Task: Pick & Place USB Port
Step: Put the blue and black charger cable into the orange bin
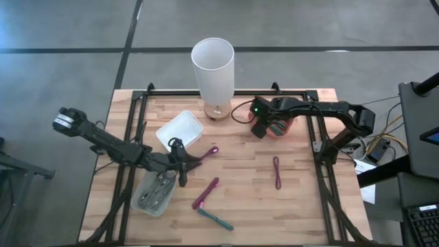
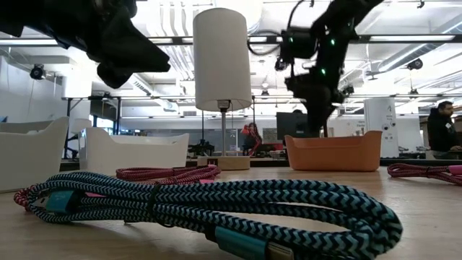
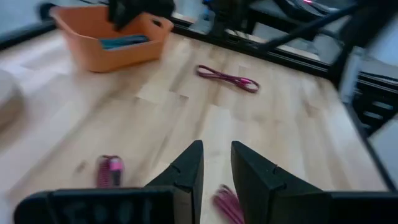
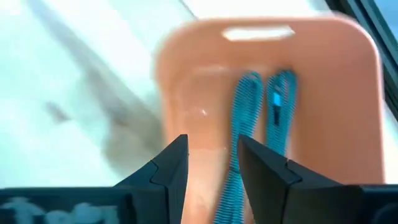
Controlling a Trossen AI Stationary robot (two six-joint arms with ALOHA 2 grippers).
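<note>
**Teal cable in bin, right jaws apart**

Wooden slat tabletop [image 1: 302,199], open workshop behind. Right gripper [image 4: 211,165] hangs directly over orange plastic bin [image 4: 348,93], fingers parted, holding nothing; teal braided USB cable [image 4: 249,93] lies just below, long axis running fwd from fingers. Left gripper [image 3: 216,171], slightly parted and empty, is nearer magenta braided cable [image 1: 205,193].

1. Orange bin [image 4: 348,93] fills centre & right of frame; slot handle at its upper rim.
2. Teal braided cable [image 4: 252,102] lies inside bin, two strands side by side, centre frame.
3. Right gripper [image 4: 212,163] at bottom centre, fingers [image 4: 171,168] parted w/ gap, nothing btwn them.
4. Pale blurred tabletop [image 4: 68,93] at left.
</note>
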